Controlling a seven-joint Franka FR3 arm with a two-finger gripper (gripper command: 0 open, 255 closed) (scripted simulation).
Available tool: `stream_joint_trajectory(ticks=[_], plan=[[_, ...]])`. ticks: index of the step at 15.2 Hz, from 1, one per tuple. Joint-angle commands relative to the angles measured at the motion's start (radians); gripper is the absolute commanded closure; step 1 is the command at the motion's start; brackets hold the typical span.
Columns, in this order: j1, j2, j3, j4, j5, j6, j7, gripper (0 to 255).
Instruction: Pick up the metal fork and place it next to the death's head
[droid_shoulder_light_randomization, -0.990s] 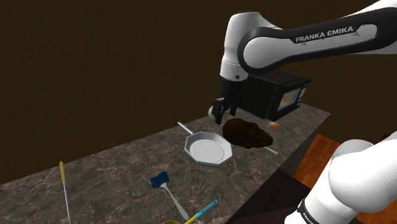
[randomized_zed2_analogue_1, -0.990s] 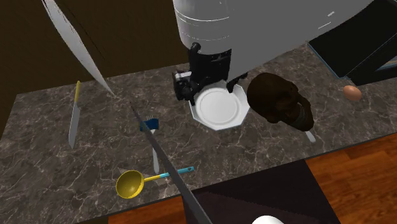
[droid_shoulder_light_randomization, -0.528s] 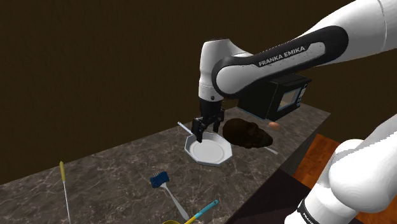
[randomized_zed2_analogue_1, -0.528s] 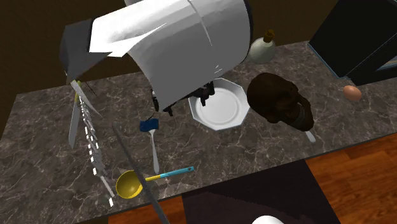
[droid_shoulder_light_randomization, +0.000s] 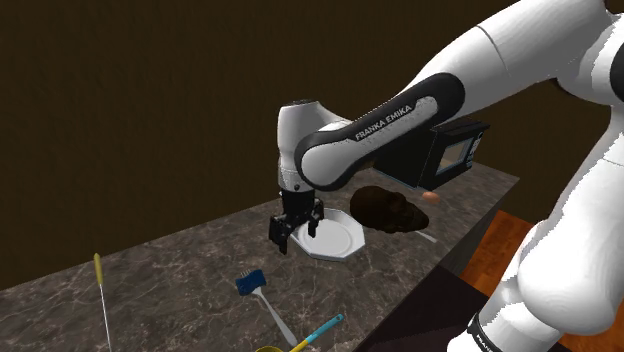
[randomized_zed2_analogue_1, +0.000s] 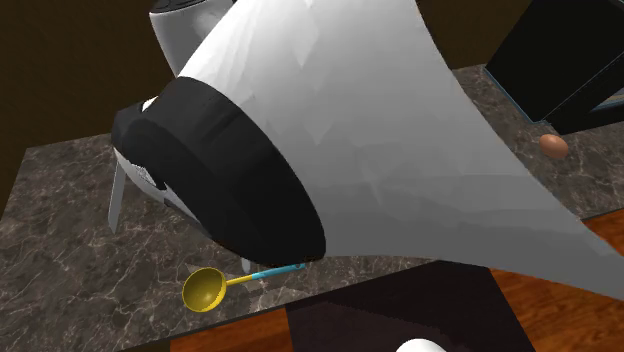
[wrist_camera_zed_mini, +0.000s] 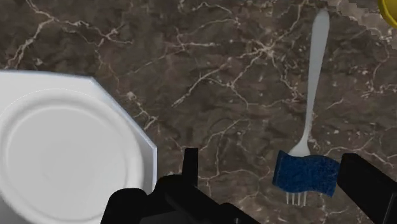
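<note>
Shoulder view: the tool (droid_shoulder_light_randomization: 295, 230) hangs wide open at the white plate's (droid_shoulder_light_randomization: 338, 240) edge. The fork (droid_shoulder_light_randomization: 268, 308) lies on the desk (droid_shoulder_light_randomization: 180, 260), apart from the dark skull (droid_shoulder_light_randomization: 390, 208).

Second exterior view: the arm (randomized_zed2_analogue_1: 350, 150) covers the desk's middle.

Wrist view: the fork's blue band sits just beside one finger, unheld.

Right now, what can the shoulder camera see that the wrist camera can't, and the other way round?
Shoulder view, not wrist view: the dark brown skull, the black box behind it, the egg, a thin yellow-handled tool and the white arm.

Wrist view, not shoulder view: the fork's little tines poking out past its blue band.

Both: the white plate, the fork, the dark marbled counter and the open gripper.
</note>
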Motion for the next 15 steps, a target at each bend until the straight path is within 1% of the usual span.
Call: stream_joint_trajectory(ticks=[1,5,9,15], plan=[[0.011,0.083,0.012,0.037,-0.020,0.031,0.044,0],[0.045,0.242,0.017,0.118,-0.062,0.078,0.122,0],[0.091,0.400,0.008,0.218,-0.098,0.110,0.189,0],[0.109,0.457,-0.007,0.211,-0.120,0.170,0.207,0]])
